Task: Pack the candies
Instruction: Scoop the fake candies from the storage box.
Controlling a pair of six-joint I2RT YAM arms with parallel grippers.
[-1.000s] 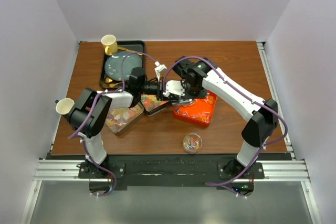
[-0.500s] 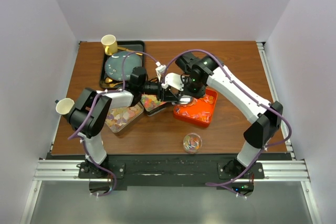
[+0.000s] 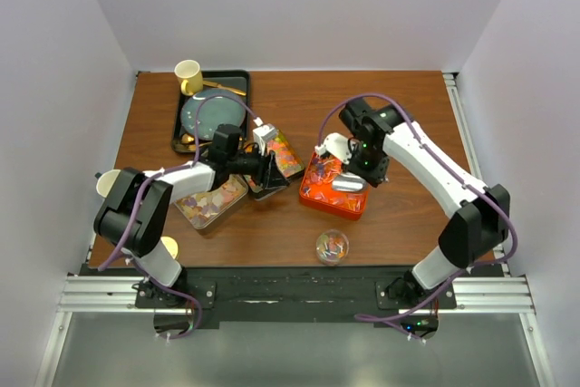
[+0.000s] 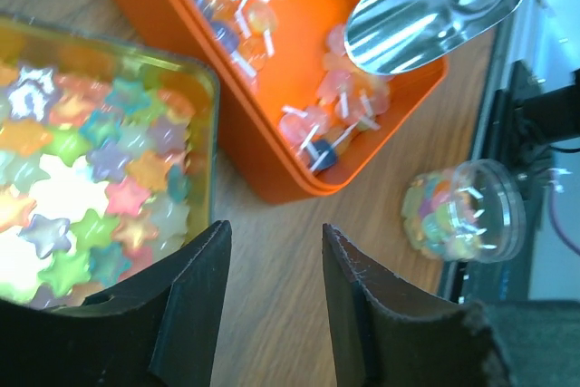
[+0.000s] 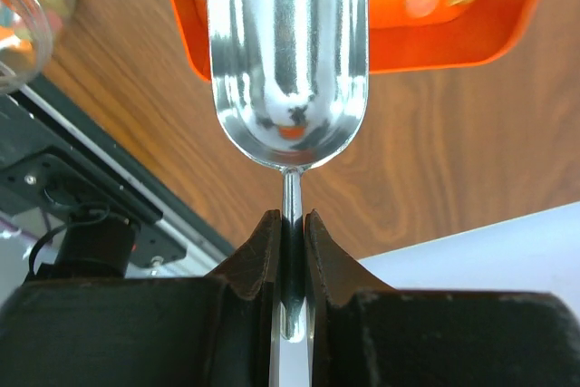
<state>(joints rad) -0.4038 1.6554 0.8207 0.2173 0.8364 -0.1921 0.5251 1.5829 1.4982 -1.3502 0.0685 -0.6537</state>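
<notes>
Your right end effector (image 5: 290, 228) pinches the shiny metal scoop (image 5: 288, 70); dip it under the little candies (image 4: 313, 129) in the orange square tray (image 4: 258, 165). Left end effector (image 4: 274, 240) gapes, empty.

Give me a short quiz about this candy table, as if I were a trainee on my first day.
1. True or false: the right hand grips the metal scoop by its thin handle.
2. What shape are the candies in the gold tin?
3. The left hand is: A) open with nothing between its jaws; B) shut on a candy; C) shut on the scoop.

Key: 1 true; 2 stars; 3 A.
</notes>
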